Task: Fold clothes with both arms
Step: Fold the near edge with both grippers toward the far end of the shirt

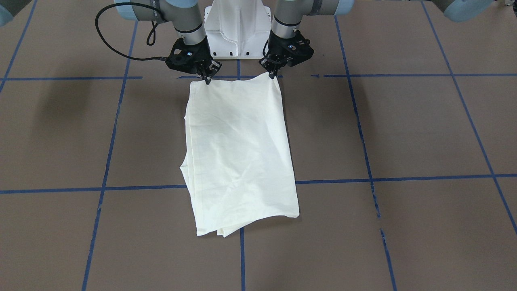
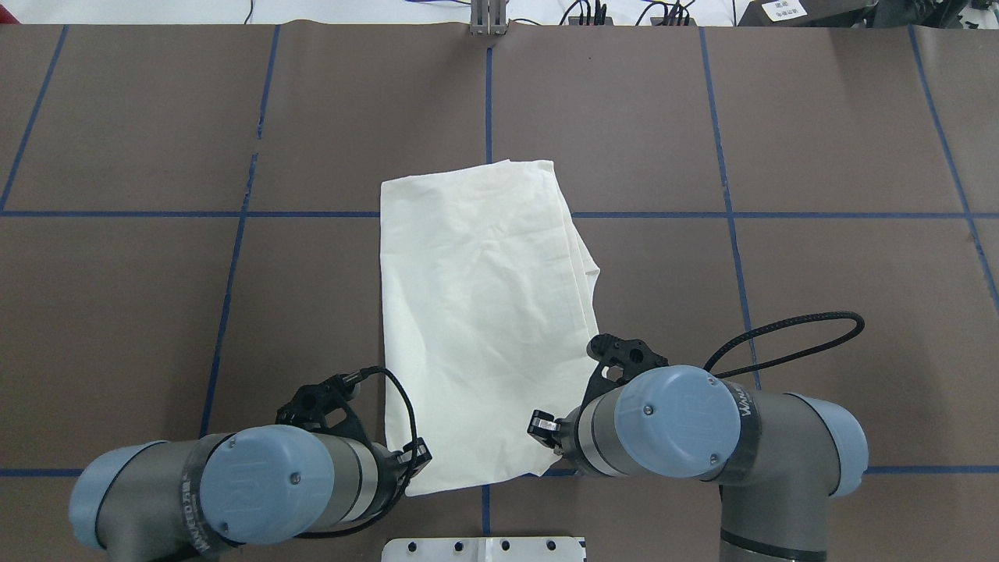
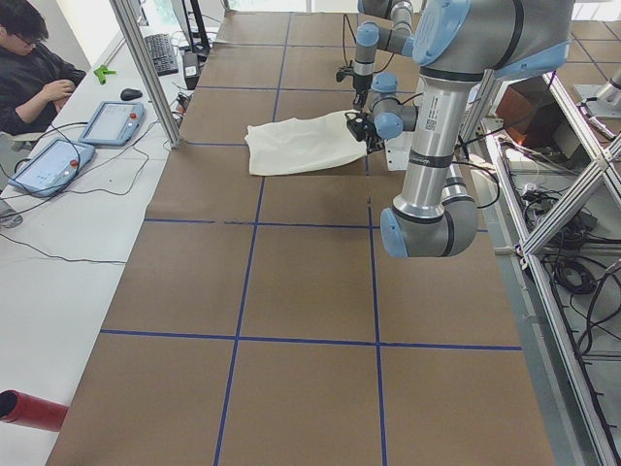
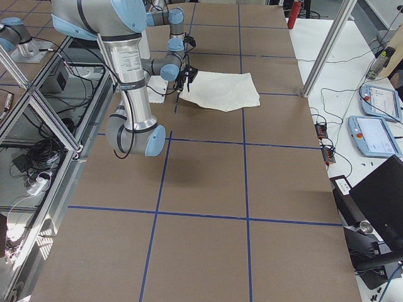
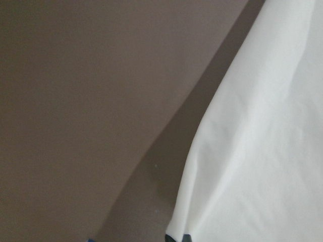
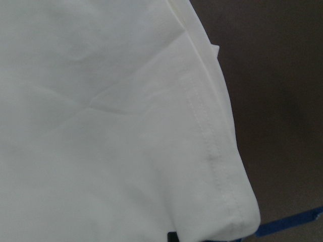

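Note:
The clothes are one pale cream shirt (image 1: 238, 153) folded into a long rectangle, plain side up, in the middle of the brown table (image 1: 404, 129). It also shows in the overhead view as the shirt (image 2: 476, 312). Its short edge nearest the robot's base is held at both corners. My left gripper (image 1: 275, 75) is shut on one corner, my right gripper (image 1: 207, 80) on the other. Both corners look slightly raised. Each wrist view is filled by cream cloth (image 5: 262, 151) (image 6: 101, 126) over bare table. From overhead, both wrists hide the fingertips.
The white pedestal base (image 1: 238, 32) stands just behind the grippers. Blue tape lines (image 1: 363, 133) cross the table. Beyond the far edge a person (image 3: 34, 78) sits at a side table with tablets (image 3: 112, 121), behind an aluminium post (image 3: 146, 68).

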Robot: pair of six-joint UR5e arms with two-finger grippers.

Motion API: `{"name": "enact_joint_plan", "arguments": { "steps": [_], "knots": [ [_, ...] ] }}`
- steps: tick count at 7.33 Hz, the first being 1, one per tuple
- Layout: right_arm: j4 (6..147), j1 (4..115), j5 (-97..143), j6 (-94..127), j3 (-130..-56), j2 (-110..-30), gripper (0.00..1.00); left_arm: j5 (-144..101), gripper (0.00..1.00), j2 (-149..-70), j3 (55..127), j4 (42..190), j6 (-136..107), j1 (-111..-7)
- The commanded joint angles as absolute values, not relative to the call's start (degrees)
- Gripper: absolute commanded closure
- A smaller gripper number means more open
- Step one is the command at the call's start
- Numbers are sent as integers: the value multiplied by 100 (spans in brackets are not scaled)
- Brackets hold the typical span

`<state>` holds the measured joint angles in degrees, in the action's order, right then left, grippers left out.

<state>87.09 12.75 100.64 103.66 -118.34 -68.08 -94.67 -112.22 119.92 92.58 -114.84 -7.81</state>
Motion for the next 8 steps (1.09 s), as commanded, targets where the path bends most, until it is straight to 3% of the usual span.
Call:
{"name": "enact_joint_plan", "arguments": {
  "steps": [1,4,6,8],
  "knots": [
    [8701,1187,10204,10362,-12006,-6847,100,-9483,100,-11092,12392,9098,-11479,-632],
    [8248,1772,10195,10257,-11866,-6776,100,-9545,100,-11206,12349,9079,-11025,-1148],
    [7885,2431,10195,10065,-11376,-6532,100,-9763,100,-11424,12296,9044,-10393,-1964],
    [7840,3151,10701,9976,-10543,-5857,100,-10352,100,-11967,11633,9053,-9898,-2949]
  ]
}}
